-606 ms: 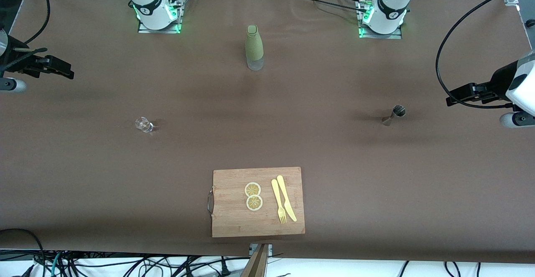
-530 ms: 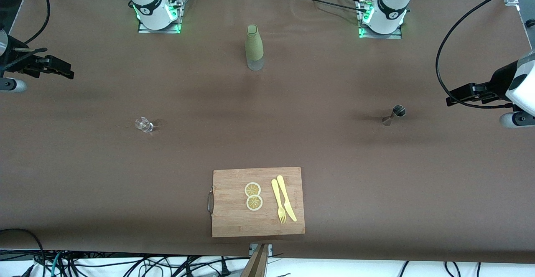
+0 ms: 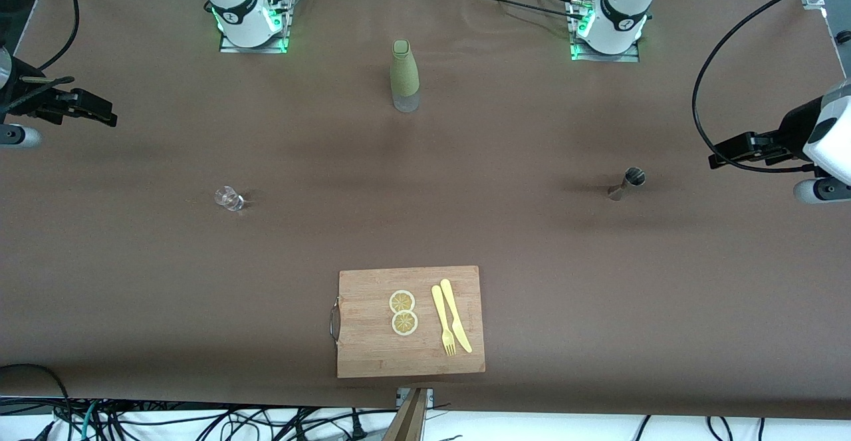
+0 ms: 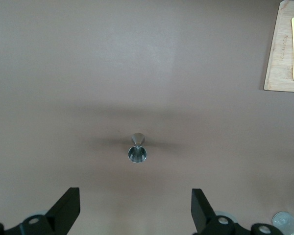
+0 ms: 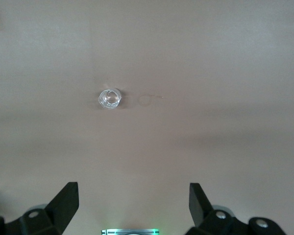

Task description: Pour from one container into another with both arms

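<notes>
A small clear glass point(image 3: 229, 198) stands on the brown table toward the right arm's end, and shows in the right wrist view too point(image 5: 110, 98). A metal jigger point(image 3: 625, 183) stands upright toward the left arm's end, mouth up in the left wrist view point(image 4: 137, 149). My right gripper point(image 3: 106, 117) hangs over the table's edge at its own end, open and empty point(image 5: 132, 208). My left gripper point(image 3: 717, 159) hangs over its end of the table, open and empty point(image 4: 135, 210), apart from the jigger.
A green sleeved bottle point(image 3: 404, 75) stands between the two arm bases. A wooden cutting board point(image 3: 372, 348) with two lemon slices point(image 3: 403, 312), a yellow fork point(image 3: 443, 321) and a knife point(image 3: 455, 314) lies near the front edge.
</notes>
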Robot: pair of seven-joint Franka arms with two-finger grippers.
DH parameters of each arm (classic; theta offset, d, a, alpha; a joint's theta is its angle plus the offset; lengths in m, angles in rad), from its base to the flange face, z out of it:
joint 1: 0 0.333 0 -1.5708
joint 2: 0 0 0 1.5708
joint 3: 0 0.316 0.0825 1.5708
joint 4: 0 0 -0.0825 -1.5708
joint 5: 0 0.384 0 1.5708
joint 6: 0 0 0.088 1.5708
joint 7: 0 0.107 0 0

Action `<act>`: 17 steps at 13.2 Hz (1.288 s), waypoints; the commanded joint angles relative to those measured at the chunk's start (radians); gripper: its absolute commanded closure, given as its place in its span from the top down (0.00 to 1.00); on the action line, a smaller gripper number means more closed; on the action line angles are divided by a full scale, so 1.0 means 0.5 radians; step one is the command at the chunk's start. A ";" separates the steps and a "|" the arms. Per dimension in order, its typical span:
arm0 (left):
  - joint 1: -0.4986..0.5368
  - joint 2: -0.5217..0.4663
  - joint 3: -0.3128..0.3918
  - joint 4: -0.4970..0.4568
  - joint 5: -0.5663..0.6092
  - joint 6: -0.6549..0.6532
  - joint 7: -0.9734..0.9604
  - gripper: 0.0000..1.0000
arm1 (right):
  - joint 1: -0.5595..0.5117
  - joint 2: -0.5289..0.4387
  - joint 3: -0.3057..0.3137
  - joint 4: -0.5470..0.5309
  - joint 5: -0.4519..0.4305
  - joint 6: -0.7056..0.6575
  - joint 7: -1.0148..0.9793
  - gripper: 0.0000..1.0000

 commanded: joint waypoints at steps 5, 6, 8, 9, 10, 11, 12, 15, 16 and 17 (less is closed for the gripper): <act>0.006 0.027 0.016 0.053 -0.042 -0.006 0.003 1.00 | 0.018 0.072 -0.001 0.056 0.011 -0.022 -0.109 1.00; 0.009 0.027 0.019 0.050 -0.042 -0.006 0.006 1.00 | 0.011 0.072 -0.004 0.056 0.017 -0.025 -0.188 1.00; 0.009 0.027 0.129 0.041 -0.048 -0.003 0.070 1.00 | -0.001 0.075 -0.007 0.056 0.023 -0.025 -0.318 1.00; 0.009 0.027 0.191 0.031 -0.048 -0.003 0.262 1.00 | -0.010 0.093 -0.013 0.056 0.023 -0.028 -0.355 1.00; 0.009 0.030 0.255 0.019 -0.069 -0.006 0.486 1.00 | -0.010 0.117 -0.022 0.056 0.023 -0.040 -0.407 1.00; 0.009 0.043 0.341 -0.008 -0.106 -0.006 0.713 1.00 | -0.019 0.127 -0.031 0.056 0.023 -0.056 -0.498 1.00; 0.009 0.052 0.424 -0.027 -0.155 -0.009 0.891 1.00 | -0.044 0.130 -0.041 0.056 0.023 -0.074 -0.627 1.00; 0.016 0.052 0.611 -0.113 -0.311 -0.015 1.284 1.00 | -0.145 0.191 -0.044 0.053 0.054 -0.074 -1.126 1.00; 0.025 0.055 0.666 -0.155 -0.391 -0.015 1.435 1.00 | -0.197 0.231 -0.047 0.053 0.124 -0.077 -1.365 1.00; 0.049 0.061 0.712 -0.198 -0.477 -0.015 1.618 1.00 | -0.258 0.277 -0.047 0.050 0.209 -0.074 -1.619 1.00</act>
